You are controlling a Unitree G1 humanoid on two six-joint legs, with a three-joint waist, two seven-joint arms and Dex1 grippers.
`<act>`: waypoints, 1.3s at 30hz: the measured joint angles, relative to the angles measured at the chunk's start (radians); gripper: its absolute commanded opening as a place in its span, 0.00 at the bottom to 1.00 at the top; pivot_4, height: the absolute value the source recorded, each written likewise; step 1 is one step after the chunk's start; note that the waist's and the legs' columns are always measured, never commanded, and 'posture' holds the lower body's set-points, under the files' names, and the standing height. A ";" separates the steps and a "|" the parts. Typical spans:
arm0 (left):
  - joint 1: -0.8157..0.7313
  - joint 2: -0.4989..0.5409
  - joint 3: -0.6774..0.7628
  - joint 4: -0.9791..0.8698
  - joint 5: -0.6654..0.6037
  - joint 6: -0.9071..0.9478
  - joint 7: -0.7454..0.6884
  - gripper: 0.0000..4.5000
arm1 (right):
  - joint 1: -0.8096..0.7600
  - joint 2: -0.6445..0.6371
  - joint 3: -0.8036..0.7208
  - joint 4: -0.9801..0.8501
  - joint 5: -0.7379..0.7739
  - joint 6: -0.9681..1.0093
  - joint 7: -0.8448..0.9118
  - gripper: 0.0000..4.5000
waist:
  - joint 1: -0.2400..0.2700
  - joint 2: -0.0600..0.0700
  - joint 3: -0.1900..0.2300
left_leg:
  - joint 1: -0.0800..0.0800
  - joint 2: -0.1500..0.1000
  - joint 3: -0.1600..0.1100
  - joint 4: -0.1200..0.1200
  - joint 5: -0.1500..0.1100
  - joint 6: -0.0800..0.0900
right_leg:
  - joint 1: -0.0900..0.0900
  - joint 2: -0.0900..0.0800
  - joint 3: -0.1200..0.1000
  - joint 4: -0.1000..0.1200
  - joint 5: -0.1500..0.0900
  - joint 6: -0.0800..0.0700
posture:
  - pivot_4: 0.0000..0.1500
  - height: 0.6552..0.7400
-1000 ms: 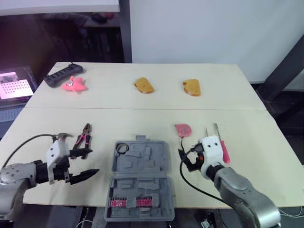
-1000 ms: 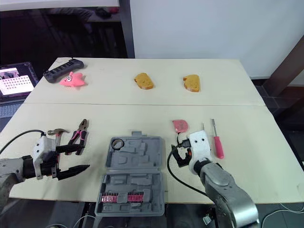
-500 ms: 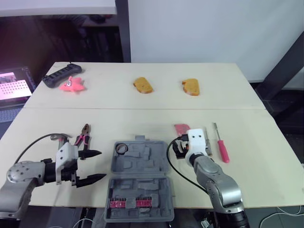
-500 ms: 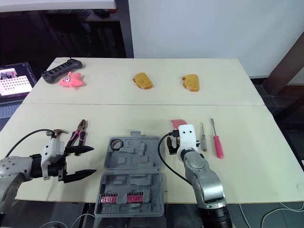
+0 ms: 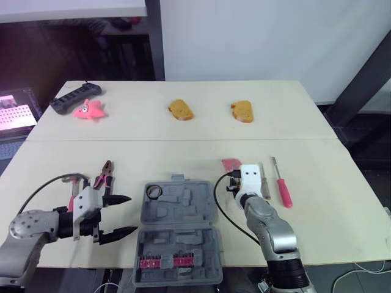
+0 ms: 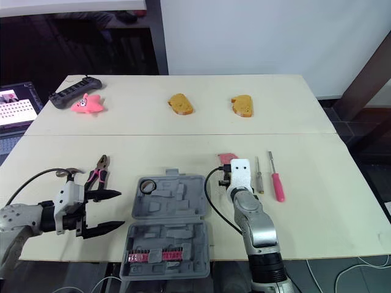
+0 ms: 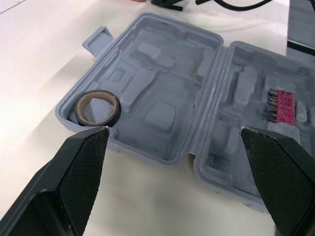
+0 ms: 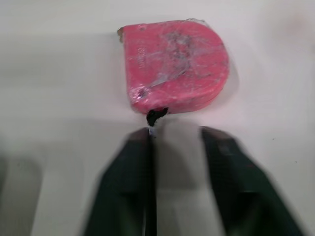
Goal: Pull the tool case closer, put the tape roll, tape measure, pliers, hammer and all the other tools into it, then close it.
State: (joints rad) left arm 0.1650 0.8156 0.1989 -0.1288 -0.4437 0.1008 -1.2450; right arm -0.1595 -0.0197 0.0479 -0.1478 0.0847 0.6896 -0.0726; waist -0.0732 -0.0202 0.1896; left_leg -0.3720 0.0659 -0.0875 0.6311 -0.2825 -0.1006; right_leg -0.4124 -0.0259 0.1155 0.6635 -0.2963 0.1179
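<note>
case [image 5: 183,210]: open flat at the table's near edge, between the arms
tape roll [image 7: 97,108]: in the case, far-left corner pocket
left gripper [image 5: 131,214]: just left of the case, fingers spread wide, empty
right gripper [image 8: 178,132]: fingers a little apart, nothing between them, tips just short of the tape measure
tape measure [image 8: 174,65]: pink, on the table by the case's far-right corner
pliers [image 5: 104,178], hammer [image 5: 80,177]: on the table left of the case
screwdrivers [image 5: 282,189]: two, right of the right gripper
</note>
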 measured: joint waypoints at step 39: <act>0.009 0.002 -0.019 -0.009 0.017 0.004 0.053 1.00 | -0.061 -0.037 0.029 0.084 -0.042 -0.043 0.126 0.01 | 0.001 0.000 0.000 | 0.000 0.000 0.000 0.000 0.000 0.000 | 0.000 0.000 0.000 0.000 0.000 0.000 | 1.00 1.00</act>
State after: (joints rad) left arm 0.1739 0.8172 0.1798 -0.1379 -0.4264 0.1046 -1.1923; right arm -0.2200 -0.0562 0.0770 -0.0636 0.0426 0.6470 0.0533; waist -0.0723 -0.0202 0.1896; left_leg -0.3720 0.0659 -0.0875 0.6310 -0.2825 -0.1006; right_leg -0.4125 -0.0258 0.1155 0.6635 -0.2963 0.1178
